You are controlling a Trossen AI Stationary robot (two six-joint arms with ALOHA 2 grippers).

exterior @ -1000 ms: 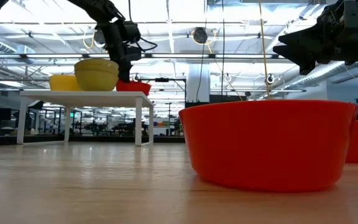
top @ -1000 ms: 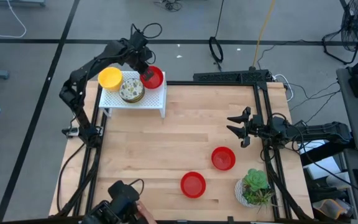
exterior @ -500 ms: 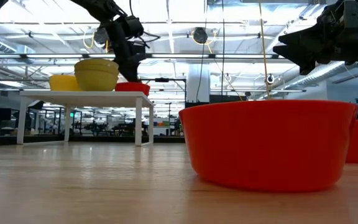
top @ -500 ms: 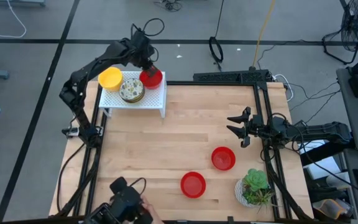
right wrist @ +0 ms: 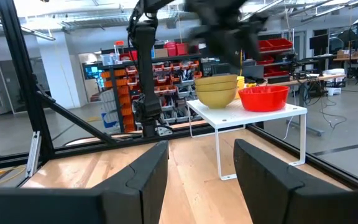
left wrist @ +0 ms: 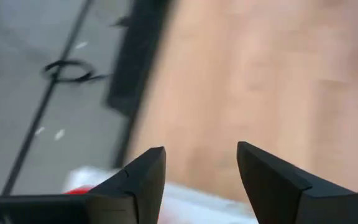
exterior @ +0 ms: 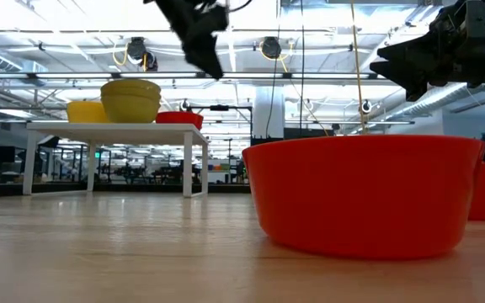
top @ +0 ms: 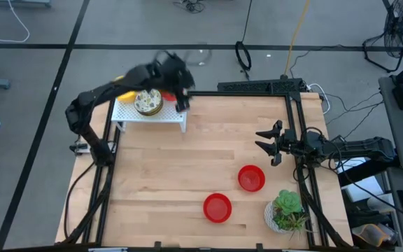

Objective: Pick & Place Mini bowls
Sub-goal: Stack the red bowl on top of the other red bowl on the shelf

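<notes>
A white rack stands at the table's far left. On it rest a yellow mini bowl, a stack topped by a yellow bowl with a patterned inside, and a red bowl at the right end. Two more red bowls sit on the table at the near right. My left gripper hangs open above the rack's right end, with nothing between its fingers. My right gripper stays open above the table's right side.
A green potted plant stands at the near right corner, beside the red bowls. Black frame rails run along the table's far and right edges. Bare wood lies between the rack and the red bowls.
My left gripper has let go of the red bowl, which now rests on the rack's right end. The gripper has then risen and swung fast toward the table's right edge, off the bowl.
</notes>
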